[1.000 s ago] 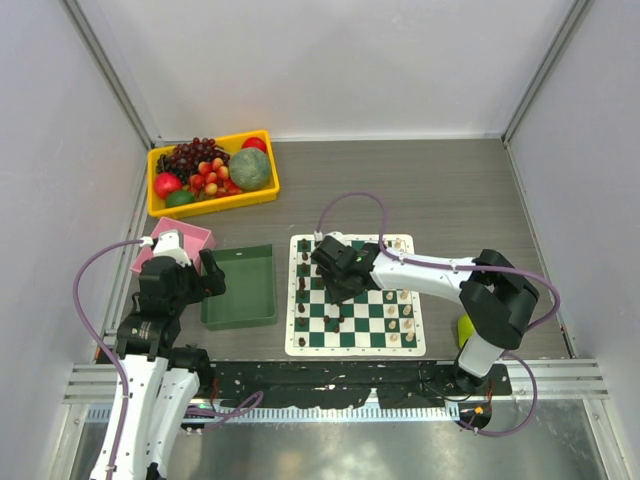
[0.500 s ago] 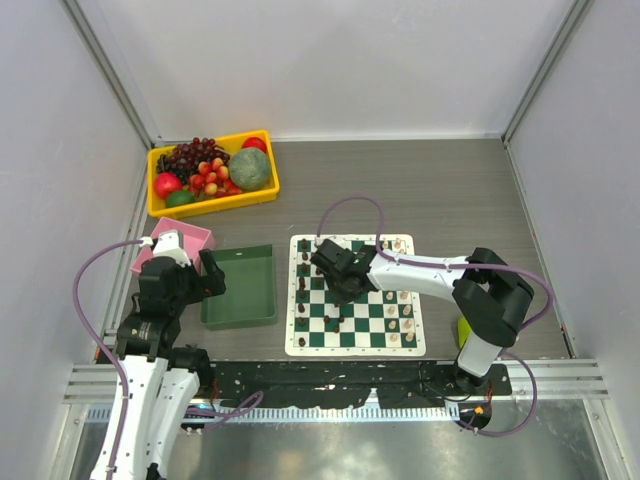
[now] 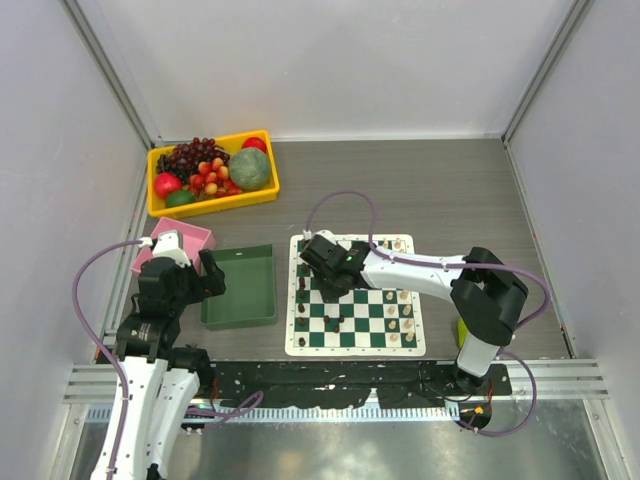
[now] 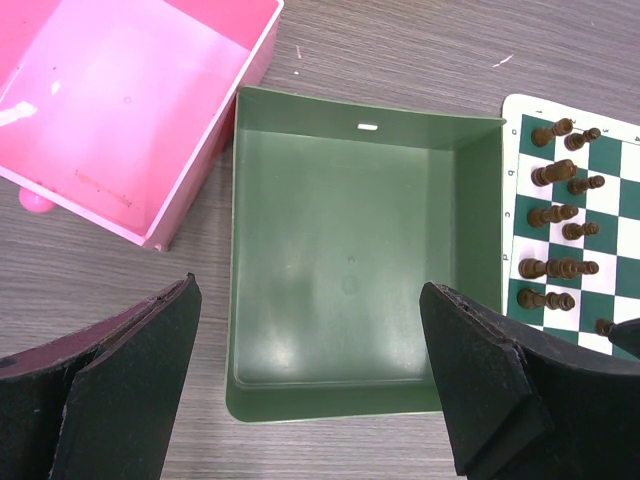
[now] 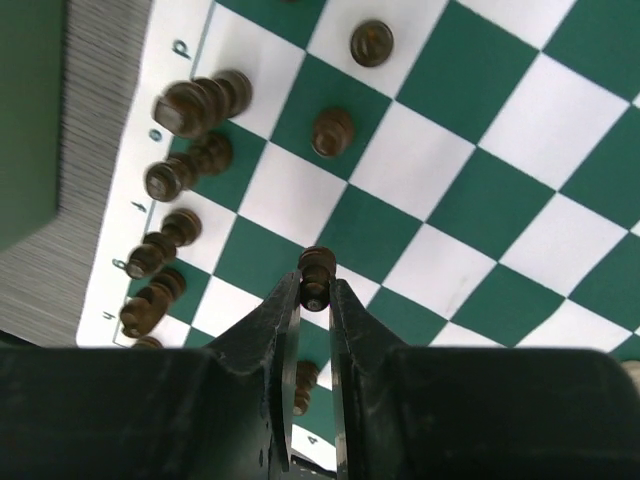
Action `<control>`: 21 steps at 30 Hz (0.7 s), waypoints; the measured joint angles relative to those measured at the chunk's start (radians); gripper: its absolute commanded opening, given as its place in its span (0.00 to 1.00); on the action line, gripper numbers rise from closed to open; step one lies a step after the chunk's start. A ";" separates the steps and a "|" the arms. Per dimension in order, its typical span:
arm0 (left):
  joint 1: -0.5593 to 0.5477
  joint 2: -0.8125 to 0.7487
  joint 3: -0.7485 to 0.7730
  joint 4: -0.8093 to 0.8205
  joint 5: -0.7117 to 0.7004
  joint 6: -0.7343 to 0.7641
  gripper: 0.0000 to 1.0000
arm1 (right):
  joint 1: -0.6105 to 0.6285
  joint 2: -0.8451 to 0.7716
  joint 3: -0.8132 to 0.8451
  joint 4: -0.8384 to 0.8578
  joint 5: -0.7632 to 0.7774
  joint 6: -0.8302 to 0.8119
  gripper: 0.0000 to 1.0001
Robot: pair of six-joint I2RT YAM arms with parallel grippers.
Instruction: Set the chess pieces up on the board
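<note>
The green-and-white checked board (image 3: pixel 355 330) lies right of centre; it also shows in the right wrist view (image 5: pixel 470 150). Dark pieces (image 3: pixel 303 290) stand along its left side and cream pieces (image 3: pixel 405 310) along its right side. My right gripper (image 3: pixel 330 282) hangs over the board's left half, shut on a dark pawn (image 5: pixel 316 278) held between its fingertips (image 5: pixel 285 300) above the squares. Other dark pieces (image 5: pixel 185 105) stand in the left columns below it. My left gripper (image 4: pixel 310 380) is open and empty over the green tray (image 4: pixel 350 250).
A pink bin (image 3: pixel 175 245) sits left of the green tray (image 3: pixel 240 287). A yellow bin (image 3: pixel 212 172) with cherries, grapes and other fruit stands at the back left. A yellow-green object (image 3: pixel 465 328) lies right of the board.
My right gripper has moved slightly left over the board and closed on the dark pawn. The left arm has not moved.
</note>
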 measured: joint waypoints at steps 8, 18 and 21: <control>0.000 0.000 0.000 0.000 0.000 0.000 0.99 | 0.011 0.062 0.053 0.019 0.000 0.000 0.19; 0.000 0.000 0.000 0.000 0.000 0.000 0.99 | 0.012 0.096 0.075 0.030 0.010 -0.005 0.20; 0.000 0.000 0.000 0.000 0.000 0.000 0.99 | 0.013 0.100 0.075 0.031 0.011 -0.008 0.20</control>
